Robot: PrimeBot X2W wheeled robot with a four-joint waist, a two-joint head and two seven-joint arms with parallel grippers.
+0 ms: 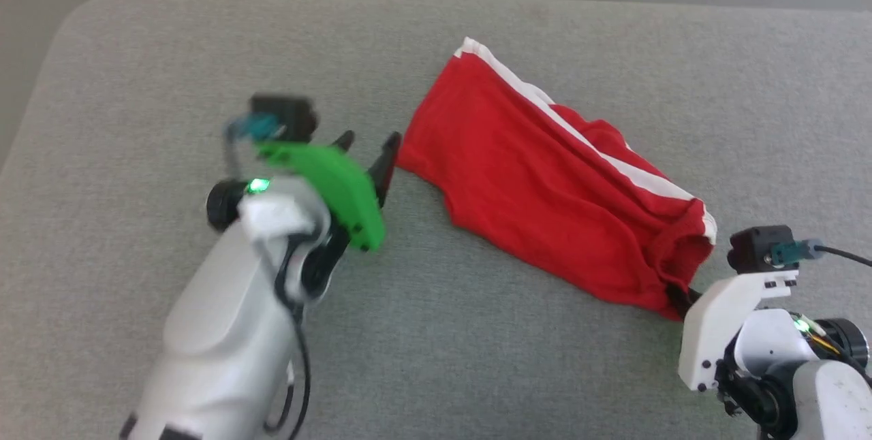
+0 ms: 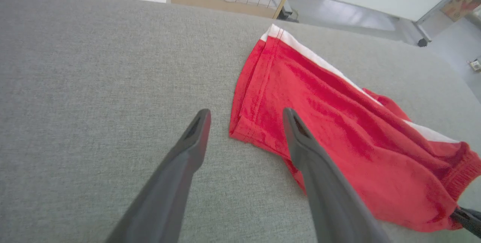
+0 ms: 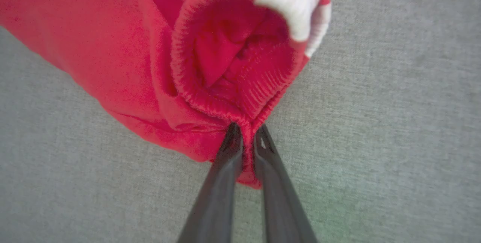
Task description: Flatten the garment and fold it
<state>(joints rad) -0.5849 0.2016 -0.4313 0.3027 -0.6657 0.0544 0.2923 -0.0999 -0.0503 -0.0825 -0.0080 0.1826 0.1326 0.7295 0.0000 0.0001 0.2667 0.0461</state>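
Lower right, the right tool [image 1: 681,298] pinches shut on the ribbed band of the red garment [image 1: 545,181], which lies rumpled across the centre of the grey worktop [image 1: 477,358]; at centre left, the left tool [image 1: 368,147] gapes wide, empty, beside its hem.

The left arm [image 1: 225,304] extends from 7 o'clock in the head view, pointing toward 1 o'clock; the left gripper [image 1: 370,147] gapes wide. At 5 o'clock, the right gripper [image 3: 248,132] is pinched tight on the garment [image 1: 545,181].
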